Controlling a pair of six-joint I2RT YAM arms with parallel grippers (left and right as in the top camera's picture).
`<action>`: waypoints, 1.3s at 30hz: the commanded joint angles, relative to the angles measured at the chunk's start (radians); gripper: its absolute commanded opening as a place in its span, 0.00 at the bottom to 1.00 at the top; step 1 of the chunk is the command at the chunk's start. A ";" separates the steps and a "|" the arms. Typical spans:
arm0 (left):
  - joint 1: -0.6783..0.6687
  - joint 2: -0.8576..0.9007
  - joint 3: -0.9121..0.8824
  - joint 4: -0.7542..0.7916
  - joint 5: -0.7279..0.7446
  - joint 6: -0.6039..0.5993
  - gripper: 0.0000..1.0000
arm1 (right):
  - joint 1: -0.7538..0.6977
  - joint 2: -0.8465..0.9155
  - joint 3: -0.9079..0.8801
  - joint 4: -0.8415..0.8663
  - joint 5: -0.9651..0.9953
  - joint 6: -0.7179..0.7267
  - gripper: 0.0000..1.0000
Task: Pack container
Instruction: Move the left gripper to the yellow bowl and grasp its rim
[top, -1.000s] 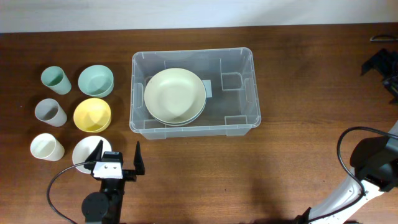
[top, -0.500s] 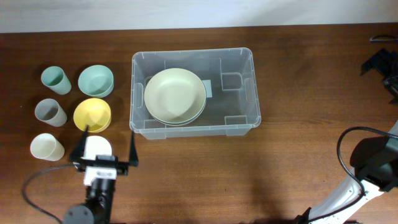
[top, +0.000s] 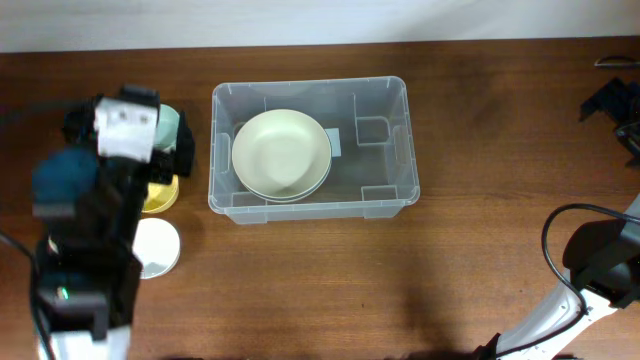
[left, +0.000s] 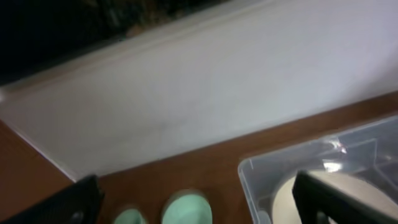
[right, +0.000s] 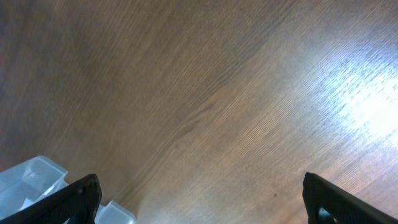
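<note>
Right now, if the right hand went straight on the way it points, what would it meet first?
Probably the bare wooden table; nothing else shows ahead of the right hand, and the container sits off that line.

Left gripper (left: 198, 202), apparently aloft, and right gripper (right: 200, 202) gape empty.

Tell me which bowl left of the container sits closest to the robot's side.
The white bowl; the yellow bowl lies farther back, partly under the left arm.

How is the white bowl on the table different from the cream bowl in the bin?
The cream bowl sits inside the container, stacked on another dish; the white bowl lies unstacked on the table. The cream bowl looks wider than the white bowl. Both are round and open side up.
</note>
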 joint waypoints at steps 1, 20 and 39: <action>0.050 0.156 0.227 -0.183 -0.042 -0.095 1.00 | 0.003 -0.004 -0.003 -0.002 -0.002 -0.007 0.99; 0.114 0.648 0.477 -0.500 0.056 -0.117 0.99 | 0.003 -0.004 -0.003 -0.002 -0.002 -0.007 0.99; 0.145 0.844 0.474 -0.711 -0.007 -0.190 1.00 | 0.003 -0.004 -0.003 -0.002 -0.002 -0.007 0.99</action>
